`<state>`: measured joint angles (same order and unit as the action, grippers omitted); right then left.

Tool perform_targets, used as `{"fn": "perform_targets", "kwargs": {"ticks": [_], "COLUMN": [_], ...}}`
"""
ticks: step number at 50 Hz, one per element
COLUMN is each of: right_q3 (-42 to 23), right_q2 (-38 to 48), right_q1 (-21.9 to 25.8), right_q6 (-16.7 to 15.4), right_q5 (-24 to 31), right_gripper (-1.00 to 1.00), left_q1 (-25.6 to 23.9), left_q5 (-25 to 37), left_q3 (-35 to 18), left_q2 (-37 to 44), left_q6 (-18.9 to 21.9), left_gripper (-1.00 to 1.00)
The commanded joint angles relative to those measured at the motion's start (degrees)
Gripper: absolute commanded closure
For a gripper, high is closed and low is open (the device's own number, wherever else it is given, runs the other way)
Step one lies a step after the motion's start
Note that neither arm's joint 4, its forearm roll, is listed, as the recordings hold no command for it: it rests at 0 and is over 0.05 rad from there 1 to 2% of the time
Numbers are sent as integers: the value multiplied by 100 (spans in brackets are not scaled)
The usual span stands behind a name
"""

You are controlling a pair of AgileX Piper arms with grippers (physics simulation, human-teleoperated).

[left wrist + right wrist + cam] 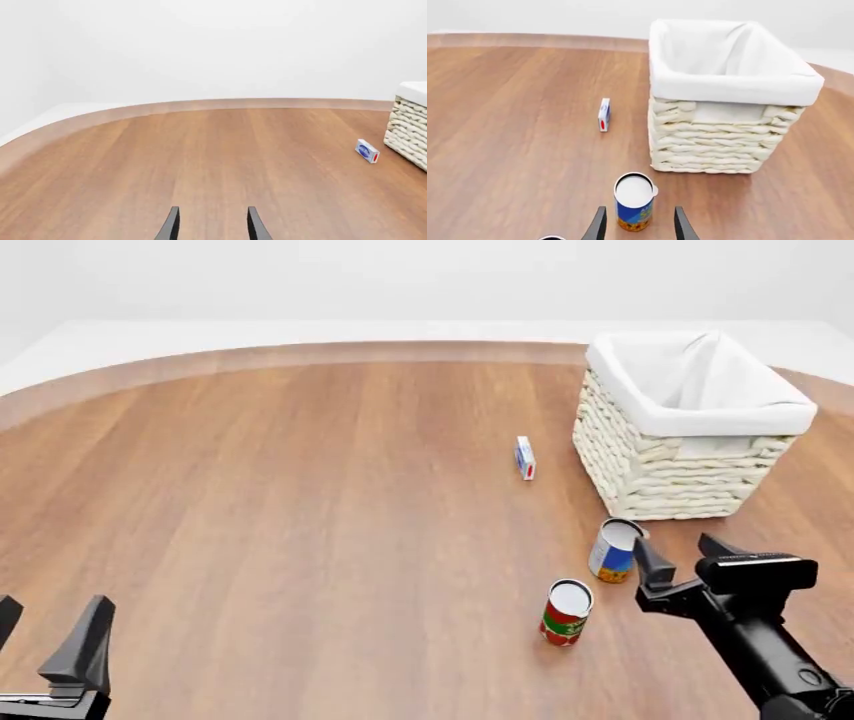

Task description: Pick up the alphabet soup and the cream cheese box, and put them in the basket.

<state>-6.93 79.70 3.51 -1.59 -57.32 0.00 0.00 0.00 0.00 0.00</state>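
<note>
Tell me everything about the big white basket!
The basket is squarish and woven from thick cream-white wicker, with a white cloth liner folded over its rim. It stands upright on the wooden table, open at the top, and nothing shows inside it. The cream cheese box stands just beside it, and the alphabet soup stands near its front corner. Neither touches it.

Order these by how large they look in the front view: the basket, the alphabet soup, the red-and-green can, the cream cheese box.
1. basket
2-3. red-and-green can and alphabet soup: they look alike, and the red-and-green one stands nearer the camera, so I do not rank them.
4. cream cheese box
</note>
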Motion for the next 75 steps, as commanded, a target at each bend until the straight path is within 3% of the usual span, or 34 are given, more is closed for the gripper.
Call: {"fn": "perform_targets", "kwargs": {"ticks": [1,75], "right_q3": [-138,-1177], "right_q2": [499,2705], "right_q1": [7,118], "right_q6": [-2,102], "right_q5": [-242,-598], "right_gripper": [-100,-100], "left_q1": [0,0], "left_q5": [0,0], "left_q3": [0,0], "left_q2": [0,0], "left_q6": [0,0], "left_gripper": [-100,-100]}}
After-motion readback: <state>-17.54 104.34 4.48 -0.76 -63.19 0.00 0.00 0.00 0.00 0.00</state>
